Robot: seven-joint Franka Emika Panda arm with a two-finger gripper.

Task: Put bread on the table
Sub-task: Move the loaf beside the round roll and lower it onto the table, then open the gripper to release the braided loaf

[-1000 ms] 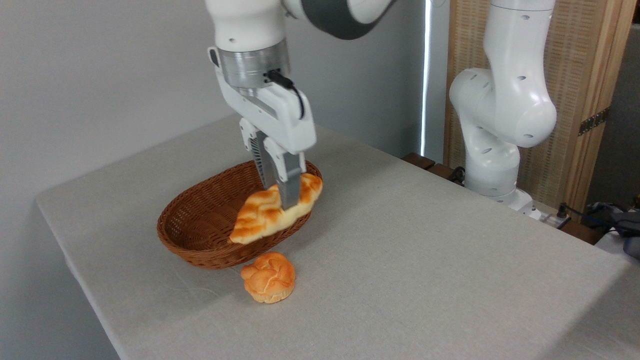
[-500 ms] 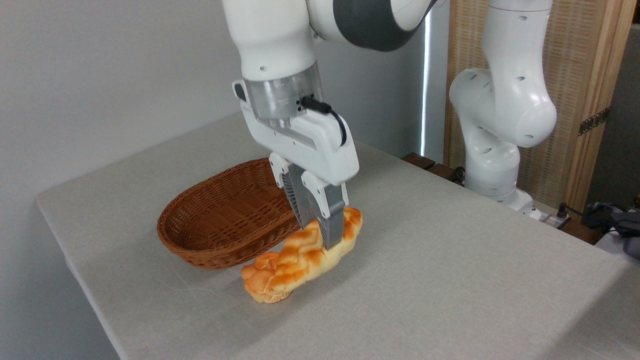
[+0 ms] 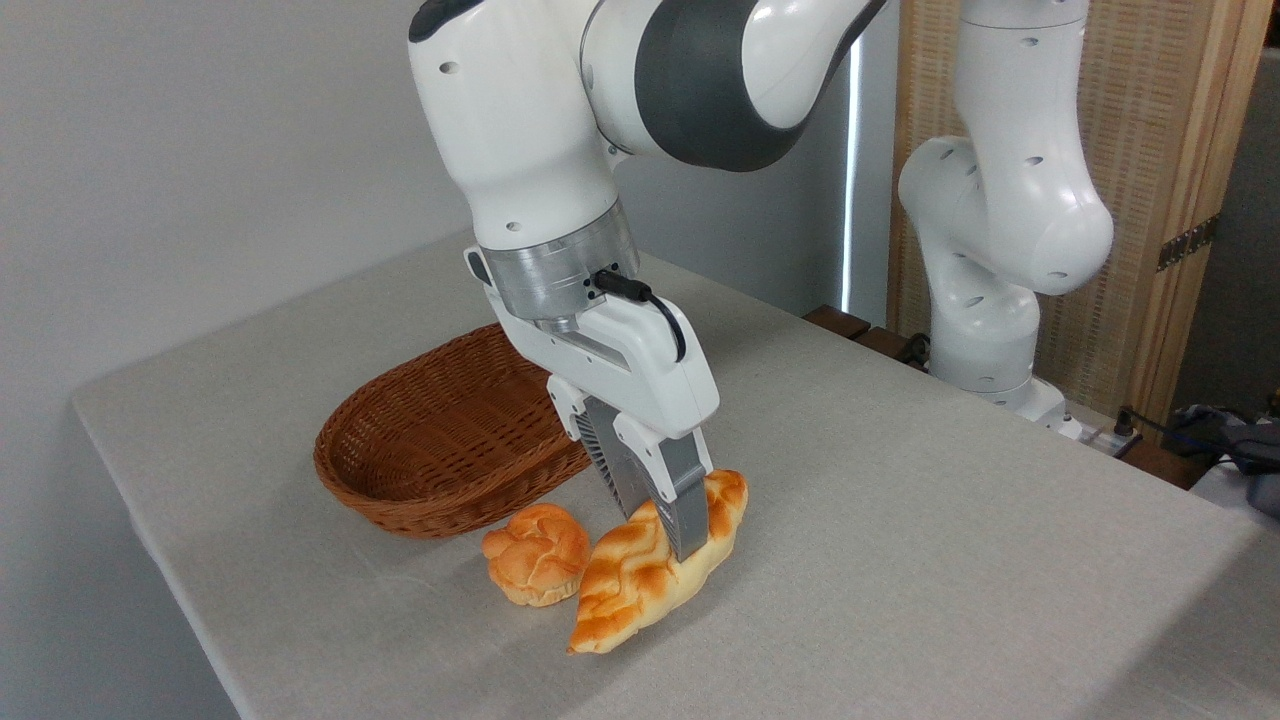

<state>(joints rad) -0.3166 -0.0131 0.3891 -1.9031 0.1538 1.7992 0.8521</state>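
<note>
The bread (image 3: 640,575), a long braided golden loaf with pointed ends, lies on the table (image 3: 900,520), or all but on it, to the right of the small round bun. My gripper (image 3: 678,540) is part open around the loaf near its upper end, one grey finger (image 3: 688,510) crossing its front. The other finger is mostly hidden behind the loaf.
A small round knotted bun (image 3: 537,566) lies on the cloth right beside the loaf's left side. The brown wicker basket (image 3: 440,440) stands behind it. The arm's white base (image 3: 990,300) rises at the back right. The table's front-left edge is near.
My gripper has carried the loaf out of the basket, forward and to the right past the bun, and down toward the cloth.
</note>
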